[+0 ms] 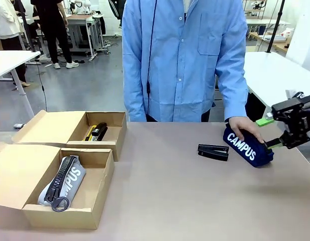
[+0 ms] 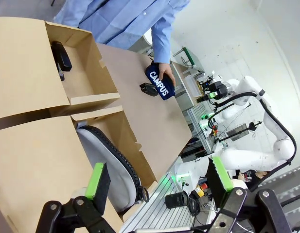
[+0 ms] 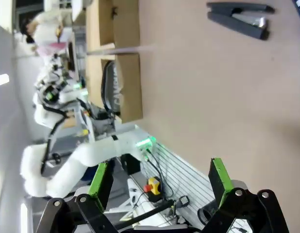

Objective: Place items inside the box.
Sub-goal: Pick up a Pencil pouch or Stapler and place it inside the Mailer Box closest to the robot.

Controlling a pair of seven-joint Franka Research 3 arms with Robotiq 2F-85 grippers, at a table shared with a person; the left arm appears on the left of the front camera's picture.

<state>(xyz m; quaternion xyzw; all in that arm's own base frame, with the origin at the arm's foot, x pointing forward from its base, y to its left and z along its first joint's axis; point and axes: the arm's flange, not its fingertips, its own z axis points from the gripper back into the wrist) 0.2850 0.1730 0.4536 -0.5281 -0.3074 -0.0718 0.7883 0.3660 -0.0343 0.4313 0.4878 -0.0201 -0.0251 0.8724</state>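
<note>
Fingers [image 2: 97,180] of left gripper [image 2: 157,170] spread, empty, facing grey pouch [image 2: 108,162] in box [image 1: 94,211], table's 8 o'clock. Right gripper [image 1: 270,133] spread, empty, at 3 o'clock, just beside navy pouch [image 1: 245,145] under hand [image 1: 242,125]. Stapler [image 1: 213,151] on bare brown tabletop [image 1: 160,191]. Grey workshop floor [image 1: 84,90] beyond.

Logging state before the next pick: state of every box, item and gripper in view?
Far box, open, flaps out.
Near box, open.
Grey pouch, zipped, in near box.
Boxed stapler, in far box.
Yellow knife, in far box.
Second stapler, loose on table.
Navy pouch, on table, person's hand on it.
Left gripper, open, facing near box.
Right gripper, open, beside navy pouch.
</note>
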